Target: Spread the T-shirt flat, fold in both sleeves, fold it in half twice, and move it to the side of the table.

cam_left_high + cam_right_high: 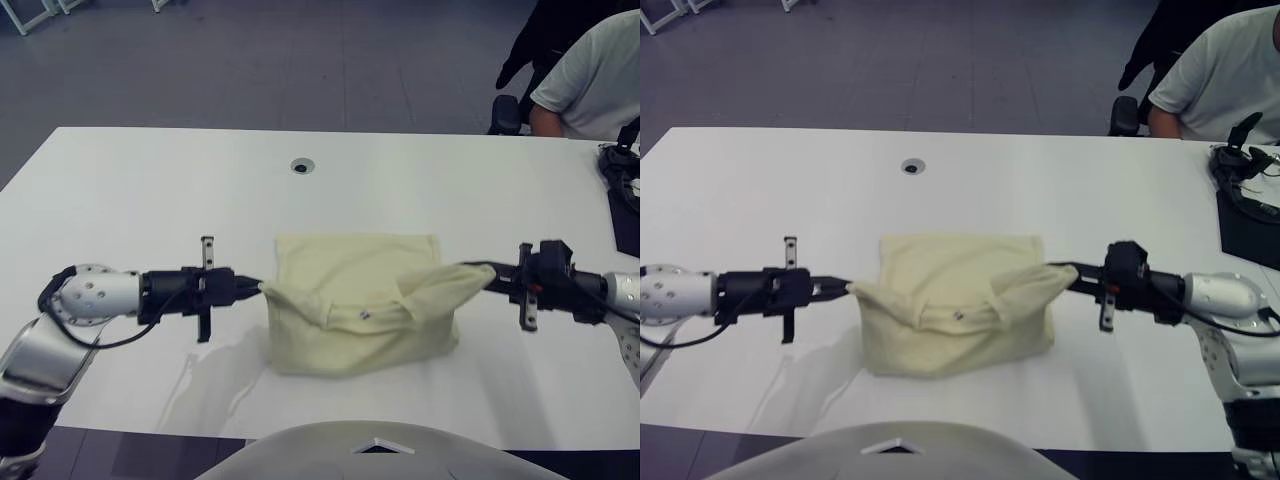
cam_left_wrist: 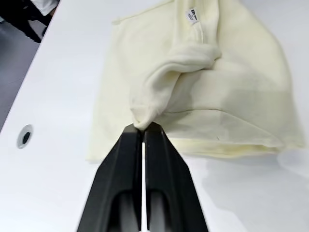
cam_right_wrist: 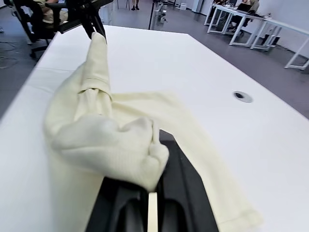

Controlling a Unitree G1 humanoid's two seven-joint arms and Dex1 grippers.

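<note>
Clamped tight, the left claw (image 2: 144,127) has its two fingers pressed together on a small pinch of the T-shirt (image 1: 350,300) at the cloth's left edge; the right claw (image 1: 491,272) is closed on a bunched corner at the opposite side, with fabric heaped over its fingers in the right wrist view; the two arms reach in low from either side, so the upper layer sags slackly between them as a raised band while the lower layer lies flat as a rough rectangle; holding both ends at matching height probably serves to keep the fold line straight and the layer free of the cloth beneath, which suits one of the halving folds; the small label (image 2: 192,15) sits on the lifted part, near the middle of the span; the T-shirt rests about mid-width on the desk (image 1: 150,200), closer to the near edge than the far one, its front hem lying near that edge but fully on the surface; behind it the white top runs open up to a cable hole (image 1: 302,166), and wide bare stretches lie to the left and right; dark gear (image 1: 625,200) occupies the far right corner, so the left side looks the easier place for setting the folded bundle aside.
</note>
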